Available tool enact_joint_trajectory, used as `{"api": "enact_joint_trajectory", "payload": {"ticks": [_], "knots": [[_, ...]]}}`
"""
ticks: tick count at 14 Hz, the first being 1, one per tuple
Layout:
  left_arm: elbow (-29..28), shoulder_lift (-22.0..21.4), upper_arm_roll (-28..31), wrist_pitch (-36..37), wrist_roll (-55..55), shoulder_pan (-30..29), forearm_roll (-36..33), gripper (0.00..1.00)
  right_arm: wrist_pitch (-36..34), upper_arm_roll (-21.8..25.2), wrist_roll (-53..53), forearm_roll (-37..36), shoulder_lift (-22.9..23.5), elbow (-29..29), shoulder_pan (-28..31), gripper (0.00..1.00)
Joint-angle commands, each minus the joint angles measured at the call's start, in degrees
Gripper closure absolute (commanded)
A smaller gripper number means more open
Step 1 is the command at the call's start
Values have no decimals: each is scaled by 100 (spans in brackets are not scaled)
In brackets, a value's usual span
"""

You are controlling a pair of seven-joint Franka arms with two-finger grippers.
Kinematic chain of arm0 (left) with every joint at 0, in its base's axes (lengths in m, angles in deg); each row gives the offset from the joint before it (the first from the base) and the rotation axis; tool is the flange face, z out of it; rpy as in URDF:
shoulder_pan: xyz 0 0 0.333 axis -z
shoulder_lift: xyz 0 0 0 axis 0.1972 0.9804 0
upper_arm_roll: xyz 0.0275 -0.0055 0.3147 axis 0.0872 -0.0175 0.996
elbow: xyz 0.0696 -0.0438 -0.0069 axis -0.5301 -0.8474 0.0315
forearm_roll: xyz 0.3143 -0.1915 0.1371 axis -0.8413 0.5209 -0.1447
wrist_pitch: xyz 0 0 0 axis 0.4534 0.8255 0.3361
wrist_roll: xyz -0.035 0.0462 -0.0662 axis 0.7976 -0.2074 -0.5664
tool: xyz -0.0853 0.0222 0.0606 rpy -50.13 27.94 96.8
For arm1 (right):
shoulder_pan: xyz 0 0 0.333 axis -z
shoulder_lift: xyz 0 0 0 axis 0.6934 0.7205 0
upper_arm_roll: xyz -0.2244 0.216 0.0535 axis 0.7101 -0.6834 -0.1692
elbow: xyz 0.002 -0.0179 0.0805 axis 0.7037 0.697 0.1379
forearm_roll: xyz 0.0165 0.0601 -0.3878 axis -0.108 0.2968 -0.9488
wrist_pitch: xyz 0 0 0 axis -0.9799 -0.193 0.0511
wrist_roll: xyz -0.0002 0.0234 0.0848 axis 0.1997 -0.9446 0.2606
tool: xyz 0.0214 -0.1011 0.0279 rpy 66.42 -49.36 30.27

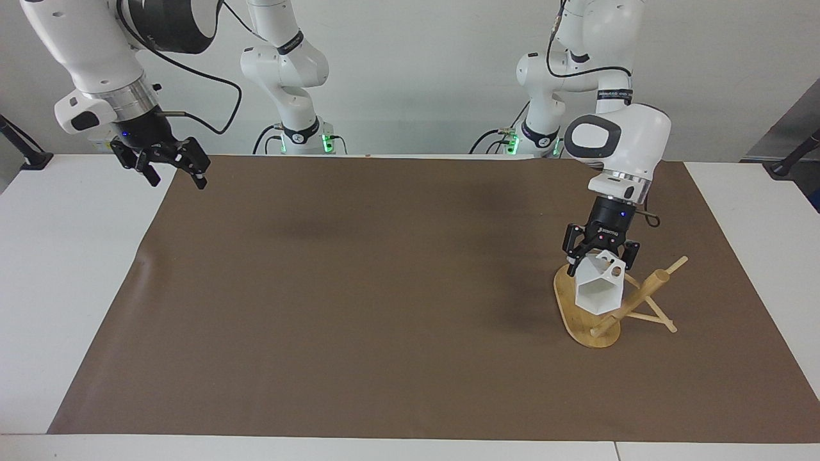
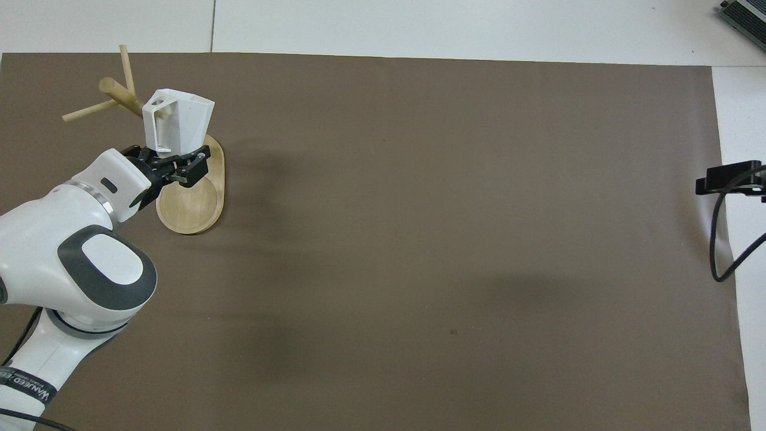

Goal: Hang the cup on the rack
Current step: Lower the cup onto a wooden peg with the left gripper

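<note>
Your left end effector, clenched on the cup over the rack base, has the handle hole facing the rack's post, toward the left arm's table end; the right end effector waits released

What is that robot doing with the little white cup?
The left gripper is shut on the white cup, holding it over the wooden rack close to a peg, so it is not hung yet. The right gripper waits open, up over the right arm's end of the table.
</note>
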Motion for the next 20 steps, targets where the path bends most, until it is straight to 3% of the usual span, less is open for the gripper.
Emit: {"api": "enact_joint_trajectory", "payload": {"ticks": [1,7,8,9,11,12,20], "knots": [[117,68,-15,-22,-6,-99,99,100,-61,-52,122,-236,11,-187,65,0],[109,68,-7,-13,-15,-117,99,100,-43,-61,131,-228,-15,-91,30,0],[100,60,-7,-4,-33,-143,99,90,9,-61,140,-228,-15,-91,30,0],[109,68,-7,4,-24,-152,90,50,18,-61,140,-228,-15,-91,30,0],[117,68,-7,5,-24,-152,90,5,-34,-61,114,-219,-24,-82,30,0],[117,68,-7,5,-33,-161,90,0,-26,-61,122,-219,-24,-82,30,0],[135,-159,28,179,-15,-187,73,0,-70,-70,105,-210,-32,-82,21,0]]}}
